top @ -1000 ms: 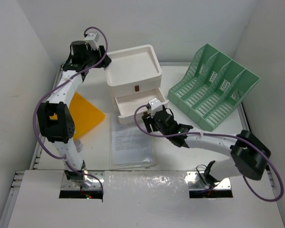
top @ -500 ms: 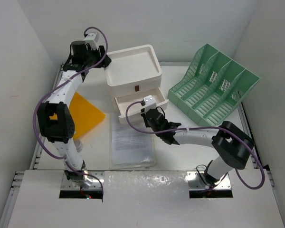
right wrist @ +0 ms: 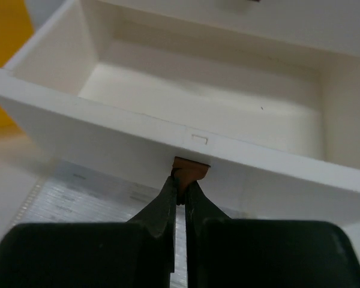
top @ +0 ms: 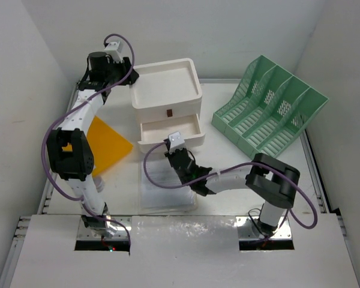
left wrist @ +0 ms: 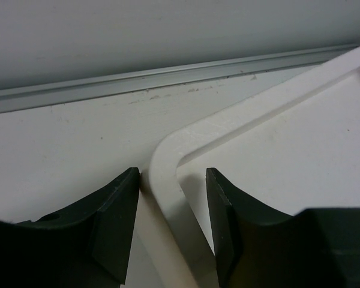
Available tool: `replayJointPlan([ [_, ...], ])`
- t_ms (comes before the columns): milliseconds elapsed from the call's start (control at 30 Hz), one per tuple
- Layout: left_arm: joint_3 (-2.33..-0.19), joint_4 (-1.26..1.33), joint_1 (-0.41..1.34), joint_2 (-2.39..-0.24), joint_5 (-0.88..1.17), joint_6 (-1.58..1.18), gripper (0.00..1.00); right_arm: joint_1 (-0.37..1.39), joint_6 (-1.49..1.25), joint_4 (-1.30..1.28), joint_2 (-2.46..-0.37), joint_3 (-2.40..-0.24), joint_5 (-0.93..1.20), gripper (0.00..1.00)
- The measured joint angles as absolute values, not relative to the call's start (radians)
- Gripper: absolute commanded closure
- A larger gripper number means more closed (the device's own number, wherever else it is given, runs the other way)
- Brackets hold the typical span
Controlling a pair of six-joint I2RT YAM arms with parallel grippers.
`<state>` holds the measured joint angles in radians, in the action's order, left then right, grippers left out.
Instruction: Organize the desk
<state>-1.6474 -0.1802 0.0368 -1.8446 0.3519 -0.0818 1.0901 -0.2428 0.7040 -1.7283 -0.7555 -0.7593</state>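
The desk (top: pixel 228 151) is a white tabletop with metal rails. A white drawer box (top: pixel 165 89) stands at its back, and the bottom drawer (top: pixel 169 128) is pulled out and empty (right wrist: pixel 198 96). My right gripper (top: pixel 173 147) is at the drawer's front. It is shut (right wrist: pixel 183 183) on the small brown handle tab (right wrist: pixel 191 167) under the front panel. My left gripper (top: pixel 131 77) is at the box's back left corner. In the left wrist view its jaws (left wrist: pixel 171 180) straddle the rounded rim (left wrist: pixel 162 162) of the box top and press on it from both sides.
A green mesh file rack (top: pixel 270 111) stands at the back right. An orange folder (top: pixel 108 144) lies flat on the left beside my left arm. A clear sleeve with a printed sheet (top: pixel 165 189) lies in front of the drawer, partly under my right wrist.
My right gripper has swung left along the drawer front and closed on the brown tab. The drawer box has shifted slightly to the left. The left arm has held its place.
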Motion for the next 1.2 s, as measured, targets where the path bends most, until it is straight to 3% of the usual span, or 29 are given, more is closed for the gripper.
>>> replayJointPlan([
  [167,-1.643,-0.170,0.037,-1.844,0.364,-0.084,1.00,1.166,-0.159,0.889,-1.800,-0.755,-0.801,1.00],
  [367,-1.642,-0.167,0.037,-1.844,0.371,-0.086,1.00,1.177,-0.109,0.900,-1.803,-0.765,-0.805,1.00],
  [900,-1.669,-0.202,0.037,-1.853,0.383,-0.067,1.00,0.974,-0.109,0.764,-1.796,-0.847,-0.583,1.00],
  [1200,-1.678,-0.212,0.037,-1.858,0.390,-0.059,1.00,0.892,-0.094,0.736,-1.915,-0.992,-0.551,1.00],
])
